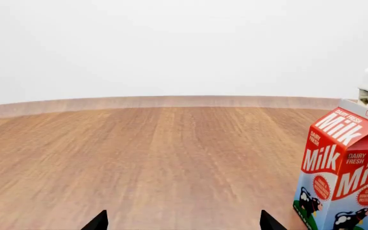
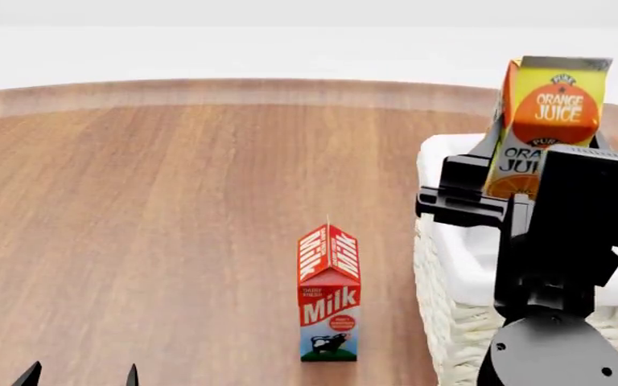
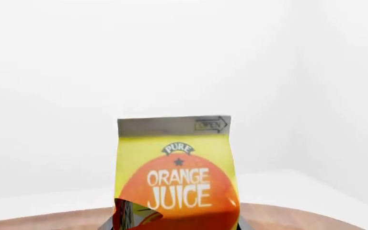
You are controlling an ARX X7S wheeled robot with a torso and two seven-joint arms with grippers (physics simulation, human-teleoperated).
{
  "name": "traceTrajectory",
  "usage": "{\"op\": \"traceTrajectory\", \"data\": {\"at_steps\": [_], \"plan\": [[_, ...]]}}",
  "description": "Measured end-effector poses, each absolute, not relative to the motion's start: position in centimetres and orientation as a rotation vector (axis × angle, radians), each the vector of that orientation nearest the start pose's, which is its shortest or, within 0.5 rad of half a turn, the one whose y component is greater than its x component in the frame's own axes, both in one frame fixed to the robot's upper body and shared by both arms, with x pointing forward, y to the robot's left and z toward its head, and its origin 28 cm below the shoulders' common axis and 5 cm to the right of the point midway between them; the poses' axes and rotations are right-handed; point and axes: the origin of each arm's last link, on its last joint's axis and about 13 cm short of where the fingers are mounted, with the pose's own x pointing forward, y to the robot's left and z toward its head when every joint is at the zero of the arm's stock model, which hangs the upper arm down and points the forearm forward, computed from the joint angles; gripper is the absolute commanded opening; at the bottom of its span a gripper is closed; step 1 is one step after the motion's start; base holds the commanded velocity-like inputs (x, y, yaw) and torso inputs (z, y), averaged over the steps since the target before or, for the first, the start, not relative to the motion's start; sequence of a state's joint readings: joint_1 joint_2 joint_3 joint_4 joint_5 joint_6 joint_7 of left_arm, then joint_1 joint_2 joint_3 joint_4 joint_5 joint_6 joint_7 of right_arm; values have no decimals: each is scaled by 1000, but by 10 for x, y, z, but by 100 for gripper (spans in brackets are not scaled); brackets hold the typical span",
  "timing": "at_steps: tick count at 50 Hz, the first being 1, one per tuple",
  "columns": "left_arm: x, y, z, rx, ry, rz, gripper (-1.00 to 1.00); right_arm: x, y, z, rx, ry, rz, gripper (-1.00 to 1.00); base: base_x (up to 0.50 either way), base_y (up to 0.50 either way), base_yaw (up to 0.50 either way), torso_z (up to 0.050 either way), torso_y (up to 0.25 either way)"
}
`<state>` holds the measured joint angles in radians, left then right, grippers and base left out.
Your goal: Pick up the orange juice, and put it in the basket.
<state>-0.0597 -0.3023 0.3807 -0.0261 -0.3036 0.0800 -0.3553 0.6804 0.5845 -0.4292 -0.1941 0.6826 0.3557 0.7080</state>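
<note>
Two cartons are being recorded in the head view. A tall yellow-and-orange gable-top carton printed "ORANGE JUICE" (image 2: 550,112) is being held aloft at the upper right of the frame, above the large cream-white woven wicker basket with white cloth lining (image 2: 449,265), clear of its rim. The carton is being clamped low on its body by the black right gripper (image 2: 502,189); its fingers are largely hidden behind the arm's own housing, but the lifted carton is showing the jaws closed against it. In the right wrist view the same carton (image 3: 178,177) is filling the lower centre of the frame, upright, its grey top seam marked "OPEN".

A red-and-white gable-top carton printed "Milk" (image 2: 328,293) is being observed standing upright on the round brown wood-grain table (image 2: 158,209), at lower centre, just beside the basket's left wall and not touching it.

At the lower left corner, only the two dark fingertips of the left gripper (image 2: 80,375) are being seen, spread apart with nothing between them. In the left wrist view the tips (image 1: 182,221) are likewise parted over bare wood, with the milk carton (image 1: 344,172) at the right edge.
</note>
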Motion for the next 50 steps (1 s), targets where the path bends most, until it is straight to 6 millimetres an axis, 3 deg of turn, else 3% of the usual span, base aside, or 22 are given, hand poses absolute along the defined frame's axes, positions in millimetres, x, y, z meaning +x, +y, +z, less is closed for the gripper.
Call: {"op": "traceTrajectory", "data": {"at_steps": [29, 50], "plan": [[211, 205, 13, 0, 0, 0, 100, 332, -143, 164, -13, -164, -312, -100, 0, 0, 0, 0, 1], [211, 205, 13, 0, 0, 0, 100, 344, -146, 150, -22, -137, -340, -100, 0, 0, 0, 0, 1]]}}
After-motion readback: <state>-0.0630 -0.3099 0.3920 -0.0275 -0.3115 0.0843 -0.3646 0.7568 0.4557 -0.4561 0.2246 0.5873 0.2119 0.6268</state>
